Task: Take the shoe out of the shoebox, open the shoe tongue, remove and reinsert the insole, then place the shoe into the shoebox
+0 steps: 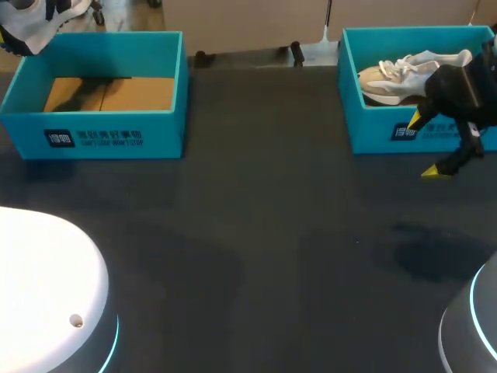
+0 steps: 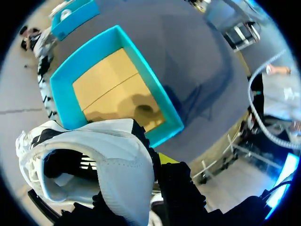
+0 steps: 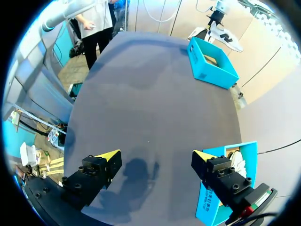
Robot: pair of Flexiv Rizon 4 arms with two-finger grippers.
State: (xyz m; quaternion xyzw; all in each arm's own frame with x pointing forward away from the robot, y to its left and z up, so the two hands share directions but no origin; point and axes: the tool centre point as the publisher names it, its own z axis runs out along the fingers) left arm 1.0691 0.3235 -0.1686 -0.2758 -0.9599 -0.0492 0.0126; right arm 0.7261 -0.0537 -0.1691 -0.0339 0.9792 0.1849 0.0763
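The dark table (image 1: 264, 233) carries two teal boxes, well apart. The left box (image 1: 93, 132) stands at the far left side and only its brown cardboard bottom shows inside. The right box (image 1: 373, 128) stands at the far right side, and a beige shoe (image 1: 396, 78) with white laces lies in it on its side.

A white shoe (image 2: 117, 155) with black marks is in the air above and behind the left box, outside its walls. The left gripper (image 2: 155, 176) is clenched on this shoe at the rim of its opening; one yellow tip (image 2: 164, 157) shows beside the shoe's wall.

The right gripper (image 1: 426, 146) hangs in front of the right box, above the table, its fingers spread wide with nothing between them.
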